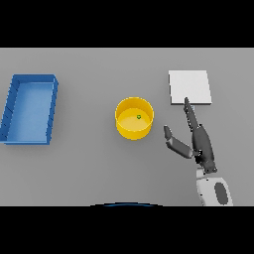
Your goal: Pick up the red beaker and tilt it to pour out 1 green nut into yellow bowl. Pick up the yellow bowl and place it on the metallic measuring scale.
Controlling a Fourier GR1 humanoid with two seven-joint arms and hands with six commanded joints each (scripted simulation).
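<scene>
1. I see the yellow bowl (134, 118) standing upright near the middle of the grey worktop (89, 168), resting on the surface and held by nothing.
2. Inside the bowl I note one small green nut (139, 117), lying on the bowl's floor a little right of its centre.
3. I find no red beaker in the head view.
4. The metallic measuring scale (190, 87) appears as a pale square plate lying flat toward the far right part of the worktop, clear of the bowl.
5. My right hand (199, 141) comes up from the near right edge and sits between the bowl and the scale. Its fingers (189, 110) are stretched out straight and hold nothing; the longest tip overlaps the near edge of the scale, though I cannot tell whether it touches. The thumb (175, 143) is spread out toward the bowl, near it but apart.
6. My left hand does not show.
7. A blue tray (10, 114) lies by the left edge of the worktop, well apart from the bowl.
</scene>
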